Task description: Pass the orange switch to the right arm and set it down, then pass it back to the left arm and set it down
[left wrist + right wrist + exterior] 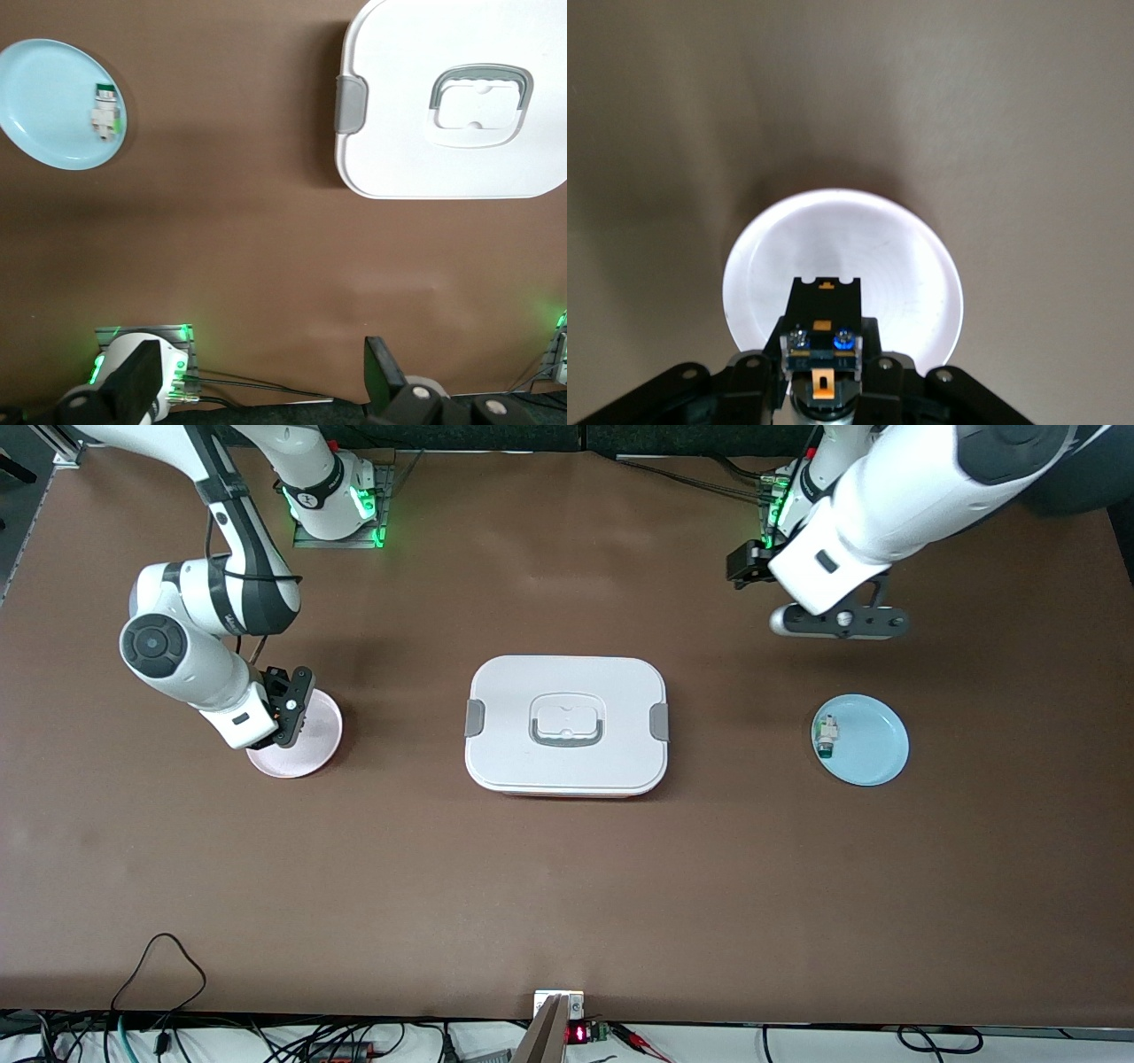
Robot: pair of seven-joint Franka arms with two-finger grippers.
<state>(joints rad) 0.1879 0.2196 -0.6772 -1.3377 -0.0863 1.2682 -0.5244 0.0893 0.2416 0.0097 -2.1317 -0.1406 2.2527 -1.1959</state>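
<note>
My right gripper [291,707] hangs just over the pink plate [317,749], toward the right arm's end of the table. In the right wrist view it [824,379] is shut on the orange switch [824,341], a small black part with an orange section, held above the plate [842,248]. The front view does not show the switch, which the fingers cover. The white box [514,691] with grey clips sits at the table's middle; it also shows in the left wrist view [399,150]. My left gripper [840,622] waits open and empty [261,365] near its base.
A light blue plate [877,753] lies toward the left arm's end, carrying a small white-and-green part [827,737]; the left wrist view shows the plate [44,97] and the part [104,113] too. Cables run along the table's edge nearest the front camera.
</note>
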